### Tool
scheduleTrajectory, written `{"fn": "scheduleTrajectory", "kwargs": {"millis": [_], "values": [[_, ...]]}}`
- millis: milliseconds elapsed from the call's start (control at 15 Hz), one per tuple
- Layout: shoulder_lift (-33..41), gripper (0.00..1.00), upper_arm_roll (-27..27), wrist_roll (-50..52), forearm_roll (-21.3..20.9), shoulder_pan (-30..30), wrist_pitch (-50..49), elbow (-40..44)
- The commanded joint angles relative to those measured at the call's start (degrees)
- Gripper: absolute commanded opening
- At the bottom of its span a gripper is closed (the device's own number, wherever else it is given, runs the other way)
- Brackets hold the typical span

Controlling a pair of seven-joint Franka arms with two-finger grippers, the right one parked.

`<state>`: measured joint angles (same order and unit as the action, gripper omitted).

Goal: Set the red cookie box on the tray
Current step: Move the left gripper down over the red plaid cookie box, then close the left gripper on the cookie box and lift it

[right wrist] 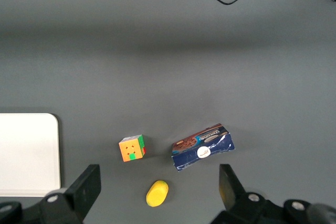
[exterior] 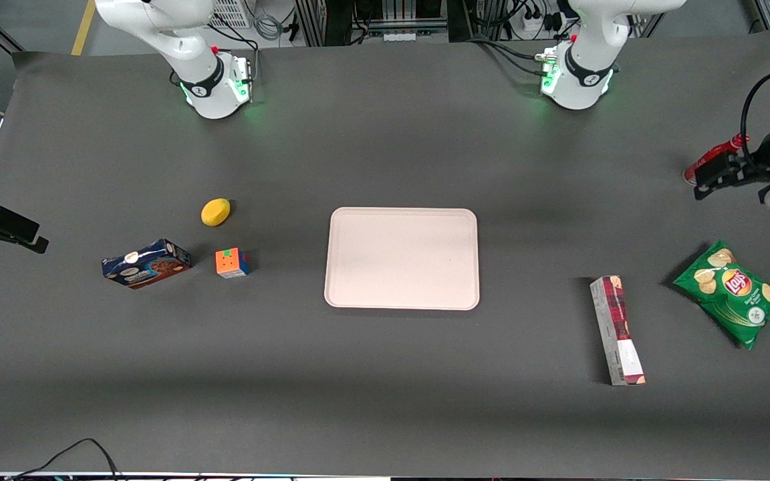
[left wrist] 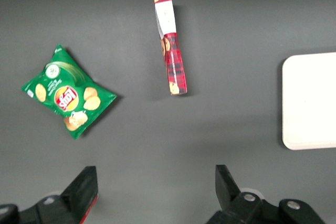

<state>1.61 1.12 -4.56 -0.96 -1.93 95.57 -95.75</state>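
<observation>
Red cookie box (exterior: 617,330) lies flat on the table, nearest the front camera, between the tray (exterior: 402,258) and the chip bag (exterior: 731,293), well apart from the tray, long axis running toward the camera. Gripper (exterior: 716,175) hovers farther back, above the chip bag's end. Wrist view: fingers (left wrist: 227,183) spread wide, holding nothing; box (left wrist: 171,42) lies ahead of them, lengthwise.

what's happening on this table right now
The left arm's gripper hangs open above the table at the working arm's end, holding nothing. The red cookie box lies flat on the table, between the tray and a green chip bag, untouched. The tray is bare, so the box has not been picked up yet. A small red bottle sits close by the gripper. Toward the parked arm's end lie a blue cookie box, a puzzle cube and a lemon.
</observation>
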Motion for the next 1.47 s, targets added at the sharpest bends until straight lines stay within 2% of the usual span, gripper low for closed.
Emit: {"fn": "scheduleTrajectory", "kwargs": {"millis": [0, 400, 533, 733, 1267, 1400], "values": [[-7.9, 1.00, -0.4, 0.8, 1.0, 0.1, 7.7, -0.1], [-21.4, 1.00, -0.4, 0.7, 2.3, 0.4, 22.2, -0.1], [-24.5, 1.00, -0.4, 1.0, 4.0, 0.2, 25.4, -0.1], [-29.5, 1.00, -0.3, 3.9, 3.9, -0.4, 31.6, -0.1], [-36.6, 0.99, -0.3, 5.2, 3.3, -1.2, 40.7, -0.1], [-37.1, 0.81, -0.3, 5.0, 3.1, -1.3, 41.5, 0.0]]}}
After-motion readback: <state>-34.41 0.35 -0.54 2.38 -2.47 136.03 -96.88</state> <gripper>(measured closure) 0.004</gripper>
